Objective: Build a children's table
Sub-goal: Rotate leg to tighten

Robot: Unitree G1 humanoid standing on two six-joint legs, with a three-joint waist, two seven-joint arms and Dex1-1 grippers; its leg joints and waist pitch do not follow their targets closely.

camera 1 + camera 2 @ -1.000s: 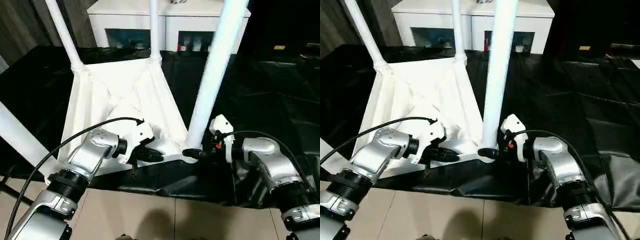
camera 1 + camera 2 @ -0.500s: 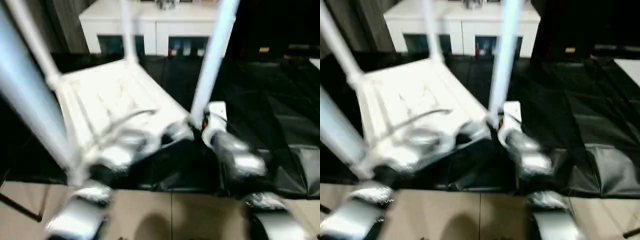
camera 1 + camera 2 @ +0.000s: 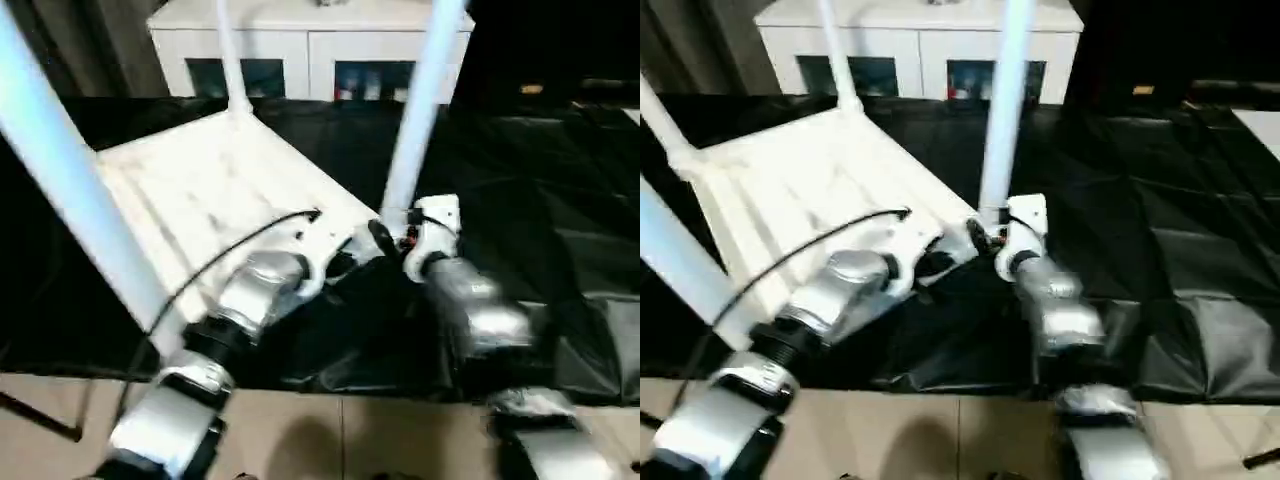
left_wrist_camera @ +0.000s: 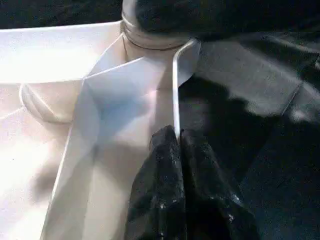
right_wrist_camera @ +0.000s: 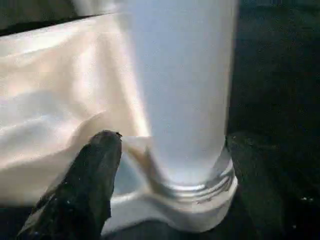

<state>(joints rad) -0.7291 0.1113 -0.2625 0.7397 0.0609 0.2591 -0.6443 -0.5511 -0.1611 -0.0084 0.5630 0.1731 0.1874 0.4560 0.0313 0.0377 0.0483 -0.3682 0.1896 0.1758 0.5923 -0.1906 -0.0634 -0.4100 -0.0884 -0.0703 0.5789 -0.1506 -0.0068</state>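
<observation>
The children's table lies upside down on a black sheet, its white ribbed underside (image 3: pixel 200 190) facing up. White tube legs stand up from its corners: one at the back (image 3: pixel 230 60), one close at the left (image 3: pixel 70 190), one at the near right corner (image 3: pixel 415 110). My left gripper (image 4: pixel 178 137) is shut on the thin rim of the tabletop beside that near right corner. My right gripper (image 5: pixel 174 145) is open, one finger (image 5: pixel 95 185) on each side of the near right leg's base (image 5: pixel 180 100), just above its round socket (image 5: pixel 185 200); there is a gap between that finger and the leg.
A white glass-doored cabinet (image 3: pixel 300 40) stands behind the table. The crumpled black sheet (image 3: pixel 520 180) spreads to the right. Tan floor tiles (image 3: pixel 330 440) lie in front. A black cable (image 3: pixel 220 260) loops over my left forearm.
The table has turned and shifted on the black sheet. Both grippers remain at the same near right corner of the tabletop, the left one on its rim.
</observation>
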